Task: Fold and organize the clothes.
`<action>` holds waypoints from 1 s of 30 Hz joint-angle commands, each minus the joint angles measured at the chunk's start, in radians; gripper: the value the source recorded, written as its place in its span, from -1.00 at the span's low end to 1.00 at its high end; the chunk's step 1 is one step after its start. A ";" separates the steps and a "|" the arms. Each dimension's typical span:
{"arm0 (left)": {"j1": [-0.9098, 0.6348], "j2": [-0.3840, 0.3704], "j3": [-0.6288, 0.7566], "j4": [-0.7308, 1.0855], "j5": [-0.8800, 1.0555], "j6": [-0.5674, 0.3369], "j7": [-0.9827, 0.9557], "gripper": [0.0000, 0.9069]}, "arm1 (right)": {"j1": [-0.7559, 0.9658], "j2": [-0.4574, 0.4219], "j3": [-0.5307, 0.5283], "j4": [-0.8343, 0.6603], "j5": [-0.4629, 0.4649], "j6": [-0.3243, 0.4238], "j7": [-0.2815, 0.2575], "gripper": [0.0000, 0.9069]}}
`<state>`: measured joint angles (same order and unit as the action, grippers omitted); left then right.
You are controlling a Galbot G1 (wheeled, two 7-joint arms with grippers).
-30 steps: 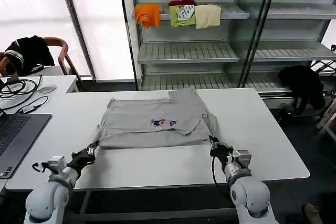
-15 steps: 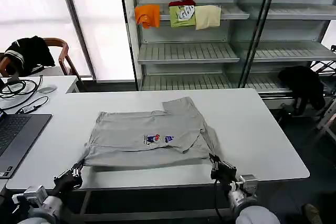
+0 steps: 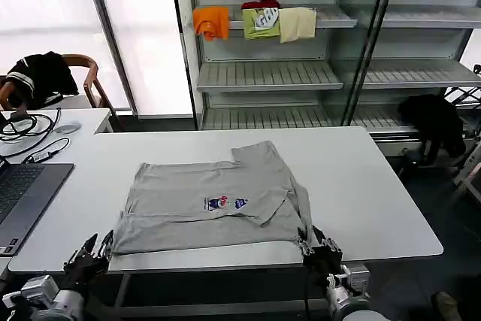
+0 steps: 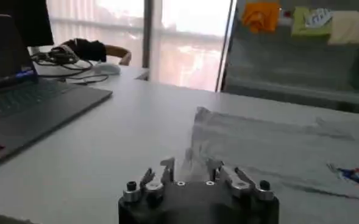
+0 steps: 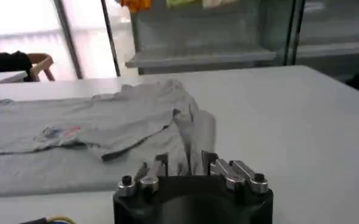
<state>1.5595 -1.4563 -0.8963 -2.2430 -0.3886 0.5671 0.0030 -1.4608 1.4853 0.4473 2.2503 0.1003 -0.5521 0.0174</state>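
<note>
One light grey short-sleeved shirt (image 3: pixel 210 201) lies flat on the white table (image 3: pixel 376 186), its small multicoloured print (image 3: pixel 224 203) facing up and one side folded inward. Its near hem stops short of the table's front edge. My left gripper (image 3: pixel 96 248) is at the near left corner of the hem, open, with the corner's fabric (image 4: pixel 277 152) beside its fingers (image 4: pixel 167 167). My right gripper (image 3: pixel 317 243) is at the near right corner, also open. The shirt's folded edge (image 5: pixel 106 128) runs up between the right gripper's fingers (image 5: pixel 206 159).
An open laptop (image 3: pixel 22 193) and cables (image 3: pixel 26 122) are at the table's left. Behind it a chair holds a black garment (image 3: pixel 41 77). Shelves at the back carry folded orange, green and cream garments (image 3: pixel 255 22). Another black garment (image 3: pixel 432 122) hangs at the right.
Both grippers pulled back toward me and dragged the shirt toward the table's front edge. Their fingers now stand apart at the hem's corners.
</note>
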 commanded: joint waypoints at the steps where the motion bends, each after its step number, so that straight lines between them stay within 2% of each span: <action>1: -0.272 0.067 0.050 0.099 0.012 0.010 0.097 1.00 | 0.291 0.022 -0.009 -0.092 -0.062 -0.028 -0.036 1.00; 3: -0.381 0.094 0.078 0.189 0.055 0.012 0.132 1.00 | 0.388 0.014 -0.034 -0.162 -0.074 -0.029 -0.039 1.00; 5: -0.437 0.124 0.110 0.254 0.065 0.013 0.149 1.00 | 0.520 0.004 -0.070 -0.310 -0.101 -0.030 -0.037 1.00; 8: -0.587 0.165 0.167 0.415 0.115 0.013 0.197 1.00 | 0.694 0.015 -0.100 -0.499 -0.086 -0.031 -0.041 1.00; 11: -0.679 0.201 0.216 0.584 0.132 0.012 0.221 1.00 | 0.828 0.061 -0.088 -0.730 -0.083 -0.029 -0.052 1.00; 13: -0.793 0.207 0.243 0.709 0.144 0.011 0.228 1.00 | 0.933 0.116 -0.065 -0.891 -0.101 -0.025 -0.051 1.00; 16: -0.878 0.208 0.262 0.830 0.166 0.011 0.231 1.00 | 1.003 0.158 -0.037 -1.026 -0.115 0.010 -0.060 1.00; 21: -0.943 0.204 0.276 0.974 0.261 0.010 0.254 1.00 | 1.056 0.173 -0.026 -1.153 -0.115 0.027 -0.072 1.00; 25: -0.970 0.206 0.280 1.039 0.287 0.010 0.264 1.00 | 1.064 0.173 -0.019 -1.186 -0.104 0.007 -0.070 1.00; 30: -0.990 0.207 0.281 1.082 0.287 0.009 0.276 1.00 | 1.070 0.173 -0.023 -1.233 -0.107 0.023 -0.067 1.00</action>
<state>0.7405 -1.2711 -0.6536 -1.4315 -0.1724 0.5756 0.2408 -0.5221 1.6093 0.4162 1.2460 0.0014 -0.5408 -0.0426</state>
